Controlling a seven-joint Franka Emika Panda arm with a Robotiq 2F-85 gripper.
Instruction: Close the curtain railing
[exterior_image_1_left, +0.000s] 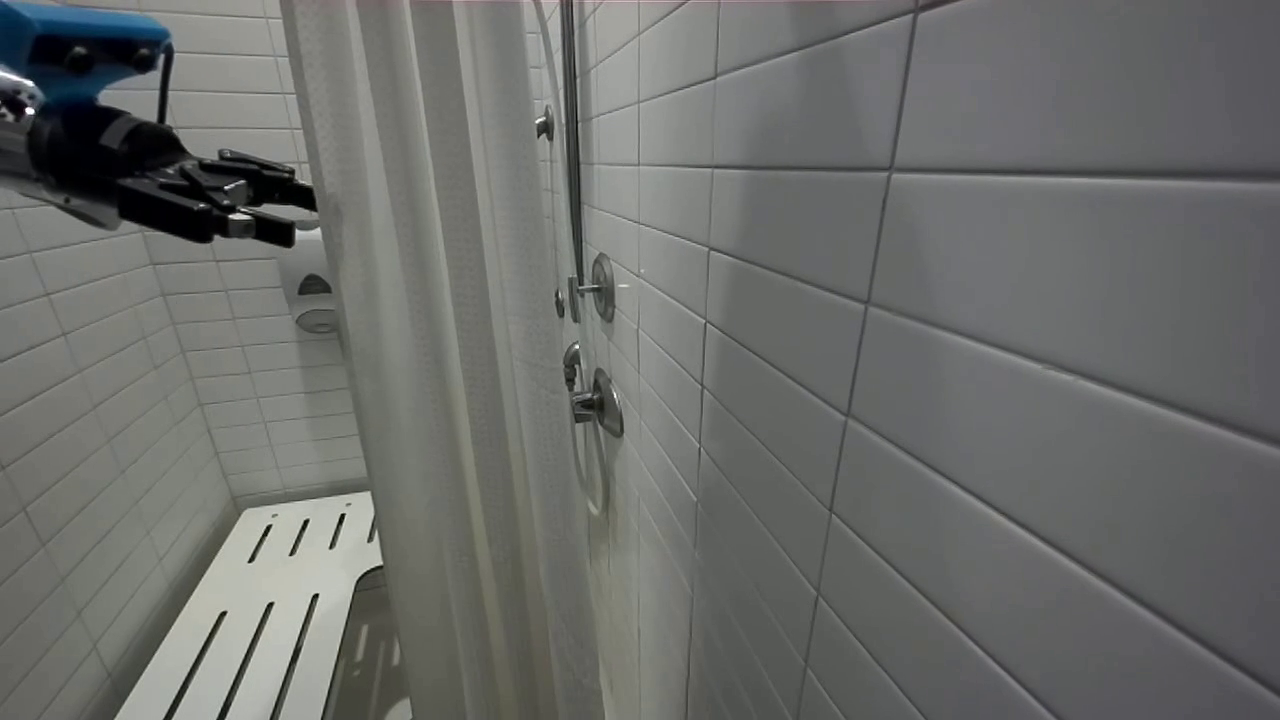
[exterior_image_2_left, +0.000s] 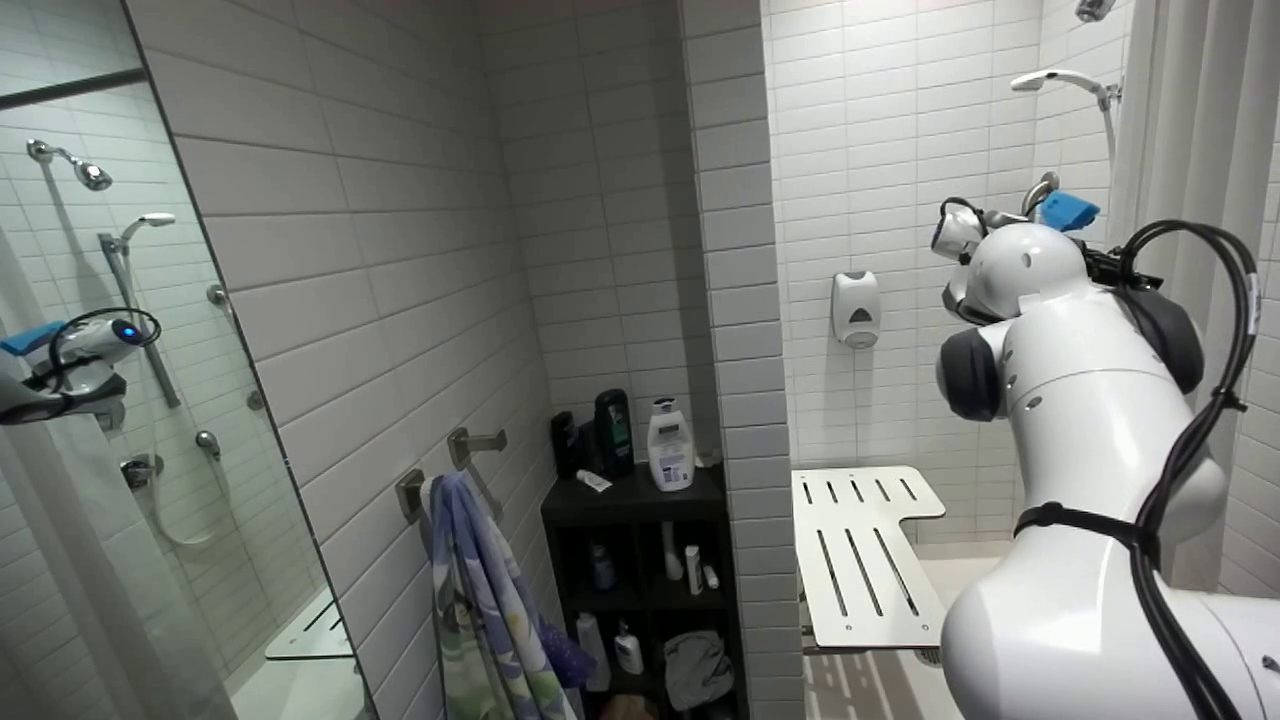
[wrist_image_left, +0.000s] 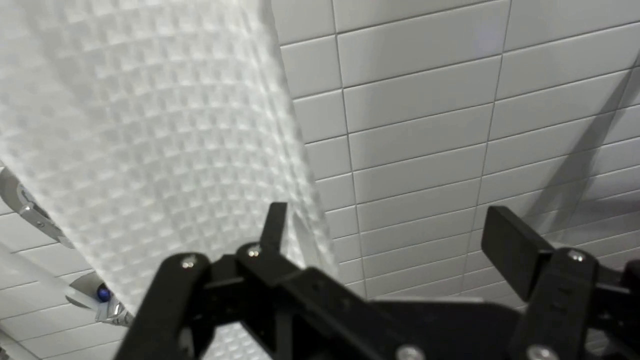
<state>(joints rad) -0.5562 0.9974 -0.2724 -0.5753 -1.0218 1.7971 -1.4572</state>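
Curtain (exterior_image_1_left: 440, 350): while it hangs in gathered folds beside the taps (exterior_image_1_left: 606, 402), the wide stretch across to the end of the tiled wall (exterior_image_2_left: 735, 350) is uncovered, so we read the closing as not yet done.
Gripper (exterior_image_1_left: 298, 214): its fingers (wrist_image_left: 512, 245) stand well apart with nothing clamped; we judge the step in hand to be lining up on the curtain.
Free edge (wrist_image_left: 296, 150): in the wrist view it shows between the fingers, nearer one of them; whether that finger touches it we cannot tell. Next we probably need to seat the edge between the fingers, bring them together and draw it sideways.
Pulling room: toward the tiled wall we have plenty, while the taps' side looks tight.
Bench (exterior_image_2_left: 876, 560): it sits low, well below the gripper; loose curtain might catch its corner as we pull.
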